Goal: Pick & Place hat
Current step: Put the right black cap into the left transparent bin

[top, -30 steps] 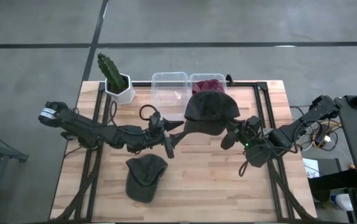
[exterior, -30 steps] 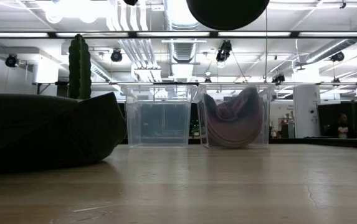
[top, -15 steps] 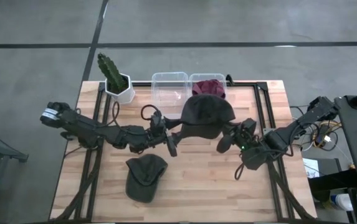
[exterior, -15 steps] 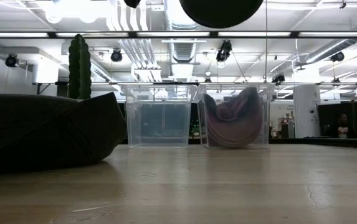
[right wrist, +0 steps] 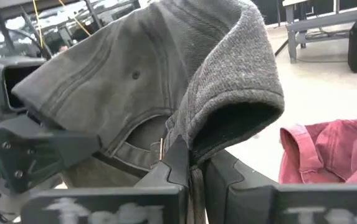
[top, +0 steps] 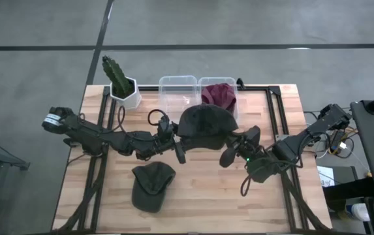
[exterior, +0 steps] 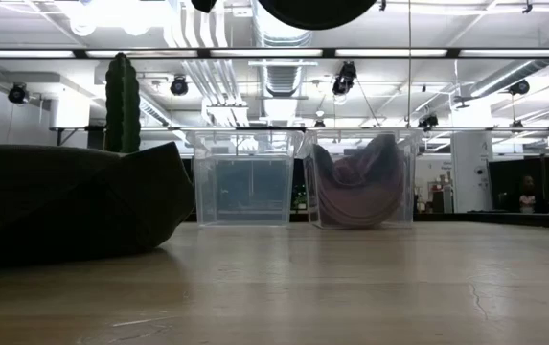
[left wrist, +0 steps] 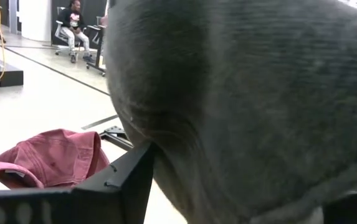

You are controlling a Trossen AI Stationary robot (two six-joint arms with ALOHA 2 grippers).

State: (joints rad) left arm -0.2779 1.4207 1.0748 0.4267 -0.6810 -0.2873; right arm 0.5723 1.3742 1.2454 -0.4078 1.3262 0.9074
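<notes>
- While both arms hold it up above the middle of the surface [top: 239, 202], the dark grey hat [top: 204, 122] hangs between them, just in front of the two clear bins.
- Right gripper [top: 231, 147] has its fingers [right wrist: 179, 163] pinched shut on the hat's knitted edge; left gripper [top: 175, 139] has its fingers [left wrist: 125, 177] set apart with the hat's crown pressed against one of them, though whether they clamp it I cannot tell.
- Right-hand clear bin [top: 217, 87] holds a crumpled maroon cap [top: 220, 94]; the left-hand clear bin [top: 177, 90] beside it looks empty.
- A second dark cap [top: 151, 185] lies flat on the surface nearer the front edge, well apart from the bins, filling the left of the low view.
- A potted cactus [top: 116, 76] in a white pot stands at the back left corner, just beside the empty bin.
- Light wooden planks make up the surface, on a black frame over a grey floor.
- Beyond it, the room shows ceiling ducts and strip lights, and a seated person [left wrist: 73, 22] far off.
</notes>
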